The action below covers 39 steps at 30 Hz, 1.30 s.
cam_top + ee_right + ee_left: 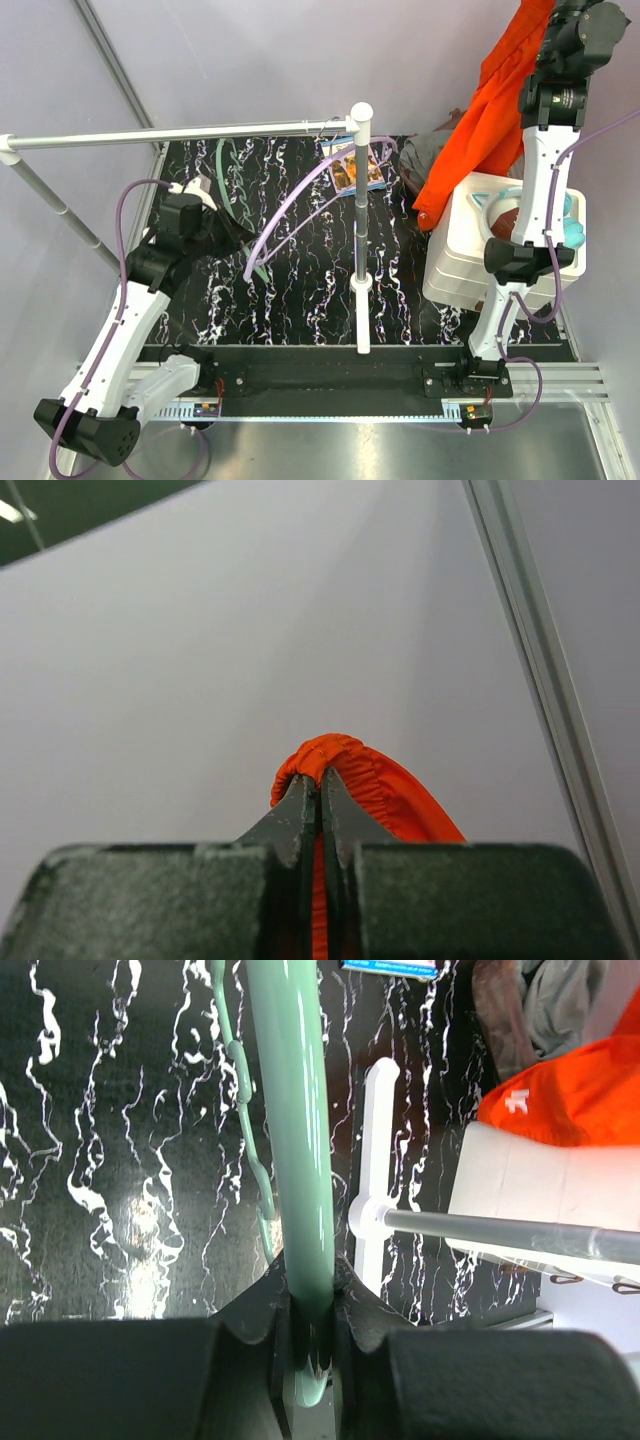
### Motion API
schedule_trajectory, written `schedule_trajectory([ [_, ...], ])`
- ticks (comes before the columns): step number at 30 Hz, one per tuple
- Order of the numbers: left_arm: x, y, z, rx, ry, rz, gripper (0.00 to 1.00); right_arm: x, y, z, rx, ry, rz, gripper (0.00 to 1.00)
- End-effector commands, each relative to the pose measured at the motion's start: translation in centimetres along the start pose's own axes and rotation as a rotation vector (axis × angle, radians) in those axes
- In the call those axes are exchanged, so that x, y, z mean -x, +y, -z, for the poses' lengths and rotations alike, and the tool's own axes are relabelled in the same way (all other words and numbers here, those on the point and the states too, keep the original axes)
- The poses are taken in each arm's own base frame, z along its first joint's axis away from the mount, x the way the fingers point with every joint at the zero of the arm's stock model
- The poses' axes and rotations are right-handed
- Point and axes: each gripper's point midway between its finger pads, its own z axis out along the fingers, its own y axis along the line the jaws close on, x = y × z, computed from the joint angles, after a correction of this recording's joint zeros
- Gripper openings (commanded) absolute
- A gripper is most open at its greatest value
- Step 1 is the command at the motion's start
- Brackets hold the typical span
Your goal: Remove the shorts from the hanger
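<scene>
My right gripper [322, 780] is shut on the gathered waistband of the orange-red shorts [385, 785]. In the top view it [548, 15] is raised at the far right, and the shorts [480, 140] hang from it, free of any hanger, over the white bin. The left wrist view shows their hem [580, 1090] with a small white logo. The grey shorts [428, 155] lie crumpled on the table behind them. My left gripper [308, 1325] is shut on the bar of a bare green hanger [295, 1130], low over the left of the table [222, 222].
A white rack stands mid-table, with an upright post [360, 230] and a long bar [180, 133]. A lilac hanger [300, 200] hangs by it. A white bin [470, 260] holding teal and brown items sits at the right. A blue packet [355, 165] lies at the back.
</scene>
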Motion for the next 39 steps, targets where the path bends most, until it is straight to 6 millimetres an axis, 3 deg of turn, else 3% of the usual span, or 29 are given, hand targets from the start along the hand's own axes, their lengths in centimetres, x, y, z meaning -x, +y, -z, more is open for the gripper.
schedule_trajectory([
  [1, 0.6, -1.3, 0.6, -0.062, -0.032, -0.005, 0.0, -3.7, -2.0, 1.1, -0.07, 0.152, 0.042, 0.0],
  [4, 0.6, -1.3, 0.5, -0.064, -0.03, 0.004, 0.0, -6.9, -3.3, 3.6, -0.13, 0.33, 0.038, 0.0],
  [6, 0.6, -1.5, 0.5, -0.068, -0.029, 0.006, 0.0, -11.0, -5.0, 6.3, -0.204, 0.482, 0.004, 0.0],
  [7, 0.7, -1.5, 0.6, -0.07, -0.031, 0.007, 0.0, -9.9, -4.9, 7.2, -0.222, 0.488, -0.013, 0.0],
  [8, 0.6, -1.6, 0.5, -0.07, -0.027, 0.009, 0.0, -13.1, -6.3, 9.1, -0.278, 0.571, -0.032, 0.0],
  [9, 0.8, -1.8, 0.7, -0.076, -0.032, 0.008, 0.0, -14.0, -7.1, 10.5, -0.319, 0.614, -0.03, 0.0],
  [10, 0.8, -1.8, 0.7, -0.078, -0.032, 0.008, 0.0, -13.6, -7.3, 11.3, -0.336, 0.622, -0.033, 0.0],
  [13, 0.9, -2.2, 1.0, -0.091, -0.033, 0.003, 0.0, -17.6, -9.6, 14.7, -0.407, 0.769, 0.022, 0.0],
  [14, 0.9, -2.3, 1.1, -0.096, -0.032, 0.004, 0.0, -17.7, -9.5, 14.6, -0.399, 0.79, 0.035, 0.04],
  [15, 0.8, -2.3, 1.1, -0.1, -0.026, 0.005, 0.0, -19.0, -10.1, 16.7, -0.424, 0.899, 0.066, 0.14],
  [16, 0.7, -2.3, 1.0, -0.102, -0.024, 0.006, 0.0, -22.2, -11.1, 18.2, -0.446, 1.004, 0.087, 0.39],
  [17, 0.6, -2.4, 1.1, -0.107, -0.022, 0.01, 0.0, -20.1, -9.9, 16.7, -0.436, 0.977, 0.058, 0.54],
  [18, 0.3, -2.2, 1.1, -0.107, -0.011, 0.012, 0.0, -21.0, -10.5, 19.9, -0.484, 1.118, 0.078, 0.65],
  [19, 0.2, -2.1, 1.1, -0.107, -0.01, 0.015, 0.0, -23.7, -10.3, 21.4, -0.474, 1.218, 0.052, 0.76],
  [20, 0.1, -2.2, 1.2, -0.112, -0.014, 0.017, 0.0, -22.0, -9.0, 20.7, -0.442, 1.194, 0.026, 0.87],
  [21, 0.0, -2.1, 1.2, -0.11, -0.011, 0.018, 0.0, -22.4, -9.2, 23.2, -0.466, 1.289, 0.041, 0.96],
  [22, -0.1, -2.0, 1.3, -0.109, -0.013, 0.018, 0.0, -22.6, -9.2, 24.2, -0.465, 1.328, 0.069, 1.0],
  [24, 0.0, -2.0, 1.3, -0.109, -0.018, 0.014, 0.0, -23.4, -8.9, 27.0, -0.469, 1.433, 0.132, 1.0],
  [25, 0.1, -2.1, 1.4, -0.111, -0.02, 0.009, 0.0, -21.4, -9.1, 26.9, -0.467, 1.408, 0.18, 1.0],
  [26, 0.1, -2.2, 1.4, -0.113, -0.02, 0.006, 0.0, -23.0, -7.4, 29.6, -0.431, 1.496, 0.231, 1.0],
  [27, 0.2, -2.2, 1.4, -0.115, -0.023, 0.005, 0.0, -23.0, -6.6, 29.3, -0.401, 1.469, 0.247, 1.0],
  [28, 0.2, -2.2, 1.4, -0.113, -0.02, 0.006, 0.0, -21.0, -5.5, 29.2, -0.37, 1.431, 0.272, 1.0],
  [29, 0.1, -2.2, 1.3, -0.116, -0.012, 0.006, 0.0, -21.4, -5.2, 30.5, -0.355, 1.458, 0.3, 1.0],
  [30, 0.1, -2.2, 1.2, -0.115, -0.009, 0.009, 0.0, -21.5, -3.1, 31.1, -0.294, 1.461, 0.308, 1.0],
  [31, 0.0, -2.3, 1.2, -0.119, -0.003, 0.008, 0.0, -20.6, -2.4, 31.5, -0.269, 1.454, 0.322, 1.0],
  [33, -0.1, -2.3, 1.1, -0.12, 0.004, 0.011, 0.0, -21.1, -0.7, 33.4, -0.208, 1.505, 0.353, 1.0],
  [39, -0.2, -2.5, 1.2, -0.131, 0.006, 0.008, 0.0, -23.5, 0.7, 37.7, -0.168, 1.636, 0.343, 0.99],
])
